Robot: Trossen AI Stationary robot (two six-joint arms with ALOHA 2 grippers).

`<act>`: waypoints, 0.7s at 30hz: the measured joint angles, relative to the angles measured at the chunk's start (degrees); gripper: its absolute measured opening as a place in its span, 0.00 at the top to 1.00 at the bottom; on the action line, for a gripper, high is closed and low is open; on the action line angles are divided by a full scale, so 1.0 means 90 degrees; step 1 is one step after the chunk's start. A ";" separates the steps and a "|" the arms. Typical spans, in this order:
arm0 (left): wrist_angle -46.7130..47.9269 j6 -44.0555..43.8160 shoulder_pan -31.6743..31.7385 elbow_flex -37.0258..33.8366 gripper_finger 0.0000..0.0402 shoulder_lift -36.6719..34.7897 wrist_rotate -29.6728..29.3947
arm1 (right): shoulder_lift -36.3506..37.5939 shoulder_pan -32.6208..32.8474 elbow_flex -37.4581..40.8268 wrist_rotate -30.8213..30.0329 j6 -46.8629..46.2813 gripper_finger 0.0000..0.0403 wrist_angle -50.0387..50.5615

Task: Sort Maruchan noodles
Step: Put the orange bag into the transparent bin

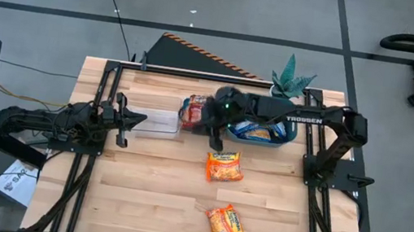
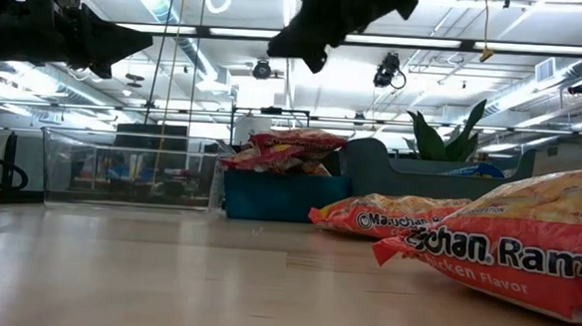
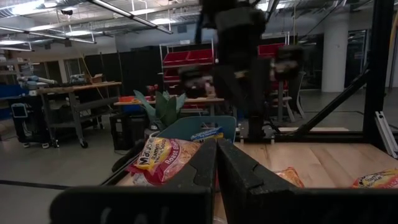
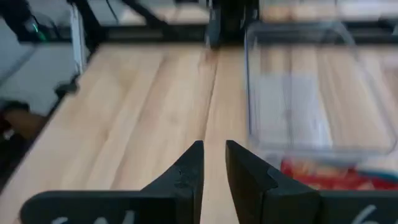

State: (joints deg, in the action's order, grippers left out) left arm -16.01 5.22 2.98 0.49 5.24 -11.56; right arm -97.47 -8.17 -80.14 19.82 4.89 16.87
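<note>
Right hand over the middle of the tabletop, empty; two noodle packets loose on the wood

The right hand (image 1: 216, 140) hangs above the tabletop (image 1: 155, 190) just in front of the bins, its fingers (image 4: 186, 171) drawn to a narrow gap with nothing between them. The left hand (image 1: 126, 120) waits at the left edge beside the clear bin (image 1: 158, 123), fingers (image 3: 205, 165) pressed together and empty. One orange-yellow packet (image 1: 225, 167) lies flat near the right hand, and a second one (image 1: 226, 221) lies farther toward the front edge, well apart from it. Red-orange packets (image 1: 194, 112) are heaped in a blue bin (image 2: 284, 196) (they stand above its rim in the low view), and blue-silver packets (image 1: 257, 130) sit in the neighbouring bin (image 1: 290, 131) beside the plant (image 1: 290, 81)
</note>
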 joint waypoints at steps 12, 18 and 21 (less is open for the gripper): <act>0.0006 0.0001 0.0000 0.0000 0.95 -0.0001 0.0001 | -0.0288 0.1266 -0.0010 -0.1651 0.0045 0.65 0.1374; -0.0011 -0.0001 -0.0002 0.0000 0.95 0.0011 -0.0002 | -0.0793 0.1610 -0.0002 -0.2132 -0.0479 0.57 0.1860; -0.0017 0.0001 0.0000 0.0000 0.95 0.0003 -0.0003 | -0.1080 0.1730 0.0000 -0.2546 -0.0714 0.54 0.2048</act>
State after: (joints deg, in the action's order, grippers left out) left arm -16.16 5.23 2.98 0.49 5.27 -11.59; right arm -107.19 7.40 -80.14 -3.10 -1.54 35.30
